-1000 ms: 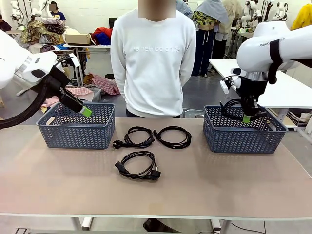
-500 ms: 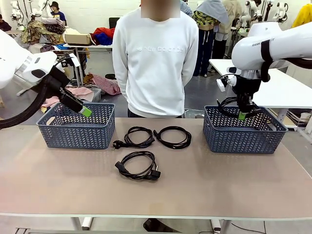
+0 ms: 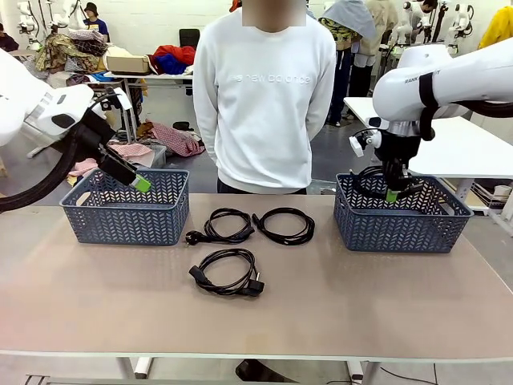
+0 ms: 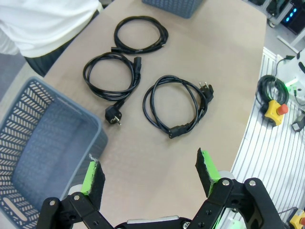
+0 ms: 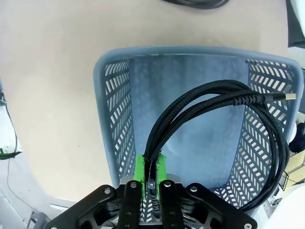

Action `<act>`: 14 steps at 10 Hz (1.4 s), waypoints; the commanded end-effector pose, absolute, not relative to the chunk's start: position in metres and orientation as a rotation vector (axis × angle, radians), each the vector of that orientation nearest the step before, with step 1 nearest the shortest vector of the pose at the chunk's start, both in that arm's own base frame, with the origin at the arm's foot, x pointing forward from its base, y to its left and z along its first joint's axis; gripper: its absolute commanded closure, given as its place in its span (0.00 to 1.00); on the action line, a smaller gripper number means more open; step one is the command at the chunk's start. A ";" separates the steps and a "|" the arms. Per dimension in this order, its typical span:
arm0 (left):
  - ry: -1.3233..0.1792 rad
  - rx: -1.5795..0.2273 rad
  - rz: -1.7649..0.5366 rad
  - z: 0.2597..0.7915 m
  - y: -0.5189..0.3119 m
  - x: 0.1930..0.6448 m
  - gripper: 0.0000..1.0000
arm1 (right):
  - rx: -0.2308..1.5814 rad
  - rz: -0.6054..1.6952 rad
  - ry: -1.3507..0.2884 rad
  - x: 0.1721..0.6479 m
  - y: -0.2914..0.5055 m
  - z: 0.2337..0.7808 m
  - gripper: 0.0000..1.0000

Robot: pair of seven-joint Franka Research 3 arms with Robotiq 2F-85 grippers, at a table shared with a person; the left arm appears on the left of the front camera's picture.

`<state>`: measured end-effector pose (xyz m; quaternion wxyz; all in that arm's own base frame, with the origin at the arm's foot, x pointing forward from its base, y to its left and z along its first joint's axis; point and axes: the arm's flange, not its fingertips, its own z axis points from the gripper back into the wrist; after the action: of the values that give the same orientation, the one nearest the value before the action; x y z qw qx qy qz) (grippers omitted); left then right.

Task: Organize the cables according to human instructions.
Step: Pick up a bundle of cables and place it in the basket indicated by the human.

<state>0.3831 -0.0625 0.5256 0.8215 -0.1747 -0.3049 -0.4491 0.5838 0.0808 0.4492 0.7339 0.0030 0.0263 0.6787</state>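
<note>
Blue left basket (image 3: 124, 220), right basket (image 3: 397, 228), three cables (image 3: 253, 286) between, person (image 3: 264, 104) beyond

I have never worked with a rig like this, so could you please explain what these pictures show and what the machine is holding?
Two white robot arms share a table with a person standing at the far side. The front picture looks across the table from between the arms. The other two come from cameras on each arm's wrist, looking along its green-padded fingers. Three coiled black cables lie on the table between the left basket and the right basket. The left gripper is open and holds nothing, near the left basket. The right gripper is shut on a fourth cable, which hangs over the right basket.
</note>
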 end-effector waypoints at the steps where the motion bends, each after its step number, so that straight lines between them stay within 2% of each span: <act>1: -0.663 -0.398 -0.969 0.525 -0.061 0.384 0.00 | 0.011 1.517 0.065 0.590 0.078 0.448 0.89; 3: -0.663 -0.398 -0.969 0.525 -0.061 0.384 0.00 | 0.009 1.505 0.066 0.592 0.077 0.443 0.89; 4: -0.663 -0.398 -0.969 0.525 -0.061 0.384 0.00 | 0.011 1.497 0.063 0.594 0.076 0.442 0.82; 5: -0.663 -0.398 -0.969 0.525 -0.061 0.384 0.00 | 0.014 1.494 0.065 0.594 0.076 0.442 0.69; 6: -0.663 -0.398 -0.969 0.525 -0.061 0.384 0.00 | 0.013 1.487 0.064 0.595 0.076 0.442 0.63; 7: -0.663 -0.398 -0.969 0.525 -0.061 0.384 0.00 | 0.017 1.475 0.059 0.597 0.074 0.442 0.50; 8: -0.663 -0.398 -0.969 0.525 -0.061 0.384 0.00 | 0.020 1.462 0.055 0.597 0.074 0.443 0.44; 9: -0.663 -0.398 -0.969 0.525 -0.061 0.384 0.00 | 0.024 1.452 0.040 0.596 0.074 0.448 0.31; 10: -0.663 -0.398 -0.969 0.525 -0.061 0.384 0.00 | 0.027 1.448 0.035 0.595 0.073 0.451 0.25; 11: -0.663 -0.398 -0.969 0.525 -0.061 0.384 0.00 | 0.029 1.445 0.034 0.594 0.072 0.455 0.12; 13: -0.663 -0.398 -0.969 0.525 -0.061 0.384 0.00 | 0.030 1.438 0.033 0.593 0.071 0.460 0.00; 14: -0.663 -0.398 -0.969 0.525 -0.061 0.384 0.00 | 0.030 1.434 0.038 0.593 0.071 0.460 0.00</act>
<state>0.3831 -0.0625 0.5256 0.8215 -0.1748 -0.3049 -0.4490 0.5934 0.0696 0.4555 0.7446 0.0038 0.0188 0.6672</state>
